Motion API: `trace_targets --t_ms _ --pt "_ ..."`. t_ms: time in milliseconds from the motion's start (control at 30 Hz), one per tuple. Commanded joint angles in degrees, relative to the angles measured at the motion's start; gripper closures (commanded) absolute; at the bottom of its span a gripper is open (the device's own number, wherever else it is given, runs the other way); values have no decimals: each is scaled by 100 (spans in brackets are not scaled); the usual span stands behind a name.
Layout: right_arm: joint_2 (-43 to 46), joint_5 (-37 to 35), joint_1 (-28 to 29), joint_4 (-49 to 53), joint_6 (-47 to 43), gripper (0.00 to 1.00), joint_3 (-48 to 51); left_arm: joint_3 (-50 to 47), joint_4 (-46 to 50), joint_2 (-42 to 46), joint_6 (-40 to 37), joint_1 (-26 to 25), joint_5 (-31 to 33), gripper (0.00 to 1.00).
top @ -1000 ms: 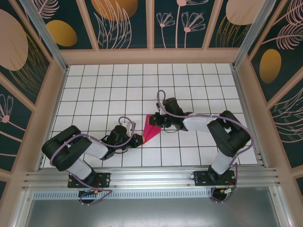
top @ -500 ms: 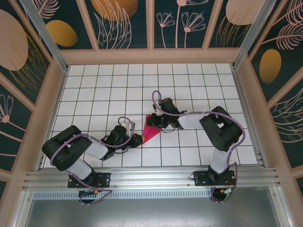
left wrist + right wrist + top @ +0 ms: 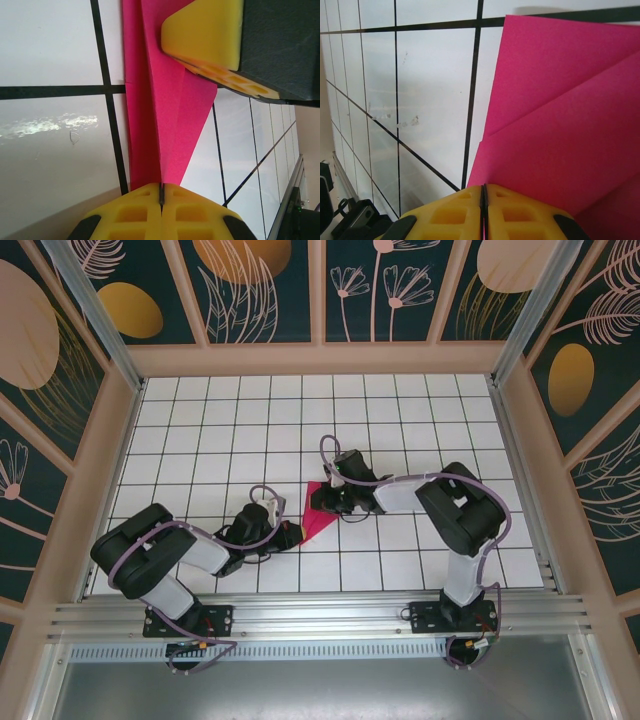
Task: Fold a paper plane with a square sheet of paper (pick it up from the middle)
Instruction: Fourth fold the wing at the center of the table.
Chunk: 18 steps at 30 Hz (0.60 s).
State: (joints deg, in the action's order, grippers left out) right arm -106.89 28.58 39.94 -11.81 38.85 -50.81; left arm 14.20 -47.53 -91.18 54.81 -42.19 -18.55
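Clamping the pointed tip, lower centre-left in the top view, my left jaws are pressed together on the paper plane (image 3: 318,521). It lies mid-frame on the counter (image 3: 200,430). A narrow layered wedge is formed; wing creases likely remain. My right jaws are over its wide end. Count: one paper plane, two jaw sets.

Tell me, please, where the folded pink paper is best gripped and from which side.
Probably its pointed tip, approached low from the near left. The folded pink paper lies flat as a wedge, so only a thin edge offers a pinch, and the tip points at the left gripper, whose shut fingers meet it. The right gripper covers the wide end.
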Motion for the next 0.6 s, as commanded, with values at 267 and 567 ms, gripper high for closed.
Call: trace_targets --t_ms 267,567 --pt "-357 -107 -40 99 -121 88 34 105 424 -309 -19 23 11 100" --pt "-448 -255 -30 554 -267 88 -134 116 687 100 -191 18 62 100"
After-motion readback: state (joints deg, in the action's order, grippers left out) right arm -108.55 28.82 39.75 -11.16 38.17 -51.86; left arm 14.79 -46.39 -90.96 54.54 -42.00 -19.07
